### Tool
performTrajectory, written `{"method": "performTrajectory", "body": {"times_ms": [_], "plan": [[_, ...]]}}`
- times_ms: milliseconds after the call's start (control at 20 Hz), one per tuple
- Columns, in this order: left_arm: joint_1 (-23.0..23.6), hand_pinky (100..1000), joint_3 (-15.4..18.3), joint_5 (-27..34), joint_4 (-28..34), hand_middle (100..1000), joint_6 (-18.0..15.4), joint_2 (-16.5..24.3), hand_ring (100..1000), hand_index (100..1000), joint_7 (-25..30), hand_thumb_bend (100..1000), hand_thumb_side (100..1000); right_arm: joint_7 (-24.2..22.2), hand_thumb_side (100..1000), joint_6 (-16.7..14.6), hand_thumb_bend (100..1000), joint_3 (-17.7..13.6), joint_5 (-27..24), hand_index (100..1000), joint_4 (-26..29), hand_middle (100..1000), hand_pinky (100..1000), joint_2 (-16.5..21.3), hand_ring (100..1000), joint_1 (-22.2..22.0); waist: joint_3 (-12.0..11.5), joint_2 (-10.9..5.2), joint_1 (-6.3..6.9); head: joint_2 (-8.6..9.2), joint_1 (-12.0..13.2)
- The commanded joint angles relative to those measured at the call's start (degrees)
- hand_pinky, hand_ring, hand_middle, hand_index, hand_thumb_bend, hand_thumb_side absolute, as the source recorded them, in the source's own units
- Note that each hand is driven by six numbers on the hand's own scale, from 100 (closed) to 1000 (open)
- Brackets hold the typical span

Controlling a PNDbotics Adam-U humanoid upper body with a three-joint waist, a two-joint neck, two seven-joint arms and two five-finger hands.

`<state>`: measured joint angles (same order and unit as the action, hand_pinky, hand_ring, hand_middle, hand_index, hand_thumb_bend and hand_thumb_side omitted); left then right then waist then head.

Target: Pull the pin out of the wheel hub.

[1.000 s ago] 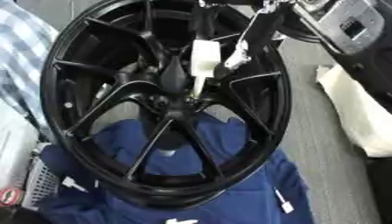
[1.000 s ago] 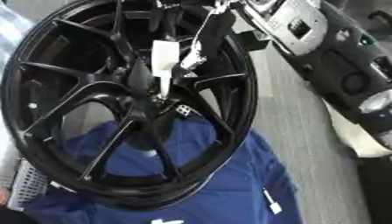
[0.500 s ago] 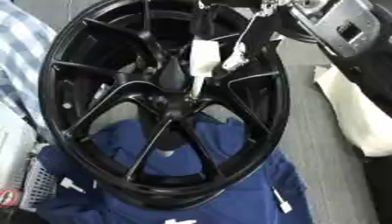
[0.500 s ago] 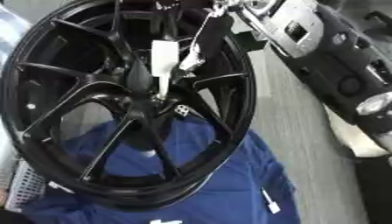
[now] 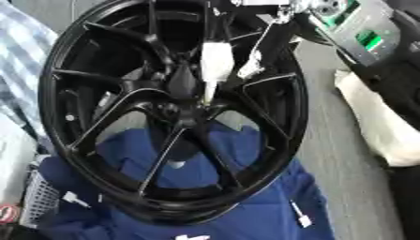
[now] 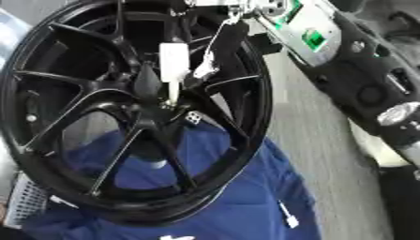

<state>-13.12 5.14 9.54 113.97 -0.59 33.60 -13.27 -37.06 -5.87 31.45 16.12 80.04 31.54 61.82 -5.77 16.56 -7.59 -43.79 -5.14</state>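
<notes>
A large black spoked wheel [image 5: 98, 140] stands tilted on its rim on a blue cloth [image 5: 246, 206]. At its hub [image 5: 190, 110] a thin pin with a white block head [image 5: 216, 63] sticks up and out; its slim shaft [image 5: 208, 92] still reaches the hub centre. My right arm [image 6: 361, 84] comes in from the upper right, and its hand [image 5: 264, 44] reaches over the spokes. A white-tipped finger [image 5: 249, 70] lies right beside the pin's head, not pinching it. The black fingers blend into the black spokes. My left hand shows in neither view.
A white bag [image 5: 373, 122] lies on the grey surface at the right. Checked fabric [image 5: 20, 61] is at the left edge, with a mesh basket [image 5: 37, 201] at the lower left. Small white-headed pins [image 5: 299, 215] lie on the cloth.
The whole picture has shifted a little, so the camera moved. The right forearm has edged slightly. The pin's white head stays at the same place against the hub.
</notes>
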Motion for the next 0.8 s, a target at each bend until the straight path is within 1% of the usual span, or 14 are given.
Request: {"method": "performTrajectory", "body": {"times_ms": [50, 300, 600, 800], "plan": [[-0.7, 894, 0.2, 0.2, 0.6, 673, 0.1, 0.6, 683, 756, 0.1, 171, 657, -0.4, 299, -0.3, 684, -0.4, 0.2, 691, 0.0, 440, 778, 0.6, 716, 0.8, 0.1, -0.85, 0.57, -0.33, -0.1], [-0.6, 894, 0.2, 0.2, 0.6, 673, 0.2, 0.5, 683, 756, 0.1, 172, 657, -1.1, 304, 0.3, 691, -0.4, -0.9, 690, 0.5, 434, 774, 0.4, 713, 0.9, 0.2, -1.02, 0.42, -0.33, 0.2], [-0.7, 894, 0.2, 0.3, 0.6, 673, 0.3, 0.5, 683, 756, 0.0, 172, 657, -1.1, 305, 1.0, 694, -0.4, -2.2, 686, 2.8, 427, 768, 1.7, 709, -0.1, 0.2, -1.28, 0.08, -0.33, 0.5], [-0.7, 894, 0.1, 0.3, 0.6, 673, 0.5, 0.5, 683, 756, 0.1, 171, 659, -1.1, 307, 1.5, 696, -0.4, -3.0, 685, 3.7, 423, 763, 1.9, 705, -0.3, 0.3, -1.47, -0.13, -0.33, 0.8]]}}
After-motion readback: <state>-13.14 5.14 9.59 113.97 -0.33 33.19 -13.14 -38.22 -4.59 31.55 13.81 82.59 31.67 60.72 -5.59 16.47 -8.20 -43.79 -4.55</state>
